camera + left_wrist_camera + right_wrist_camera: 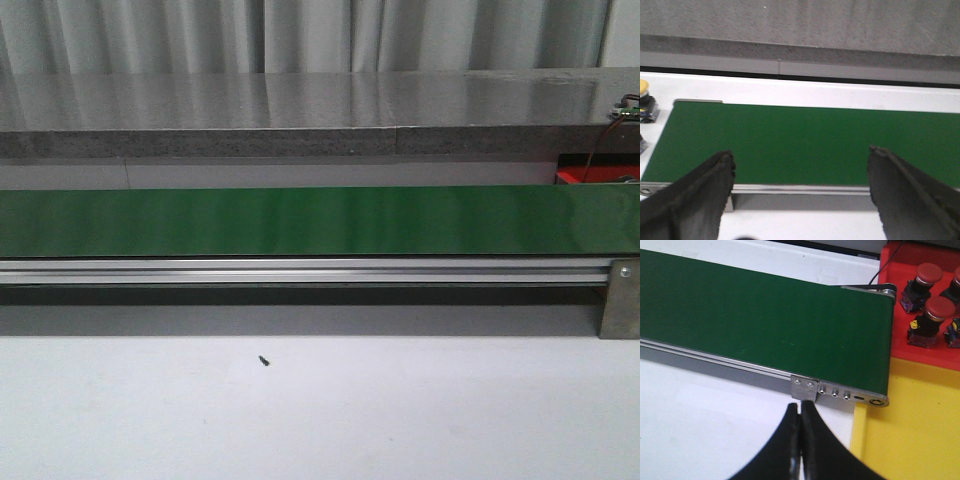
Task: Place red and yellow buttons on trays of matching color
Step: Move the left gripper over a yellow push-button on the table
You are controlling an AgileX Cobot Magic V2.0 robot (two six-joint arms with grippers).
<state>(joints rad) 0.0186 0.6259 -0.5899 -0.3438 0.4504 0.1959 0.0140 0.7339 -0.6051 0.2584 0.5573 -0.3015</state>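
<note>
Bare green conveyor belt [300,222], both grippers empty.
Left gripper [800,192] spread wide; right gripper [800,440] pressed closed near the belt's end, red buttons [935,312] in the red tray [900,347].

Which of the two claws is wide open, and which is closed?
The left claw is wide open, its fingers far apart above the green belt. The right claw is closed, fingers pressed together with nothing between them.

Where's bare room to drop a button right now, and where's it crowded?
The yellow tray is bare in what shows, bordered by the red tray and the belt end. The belt is bare too. The red tray is crowded: red buttons stand close together there. The white table before the belt is open.
</note>
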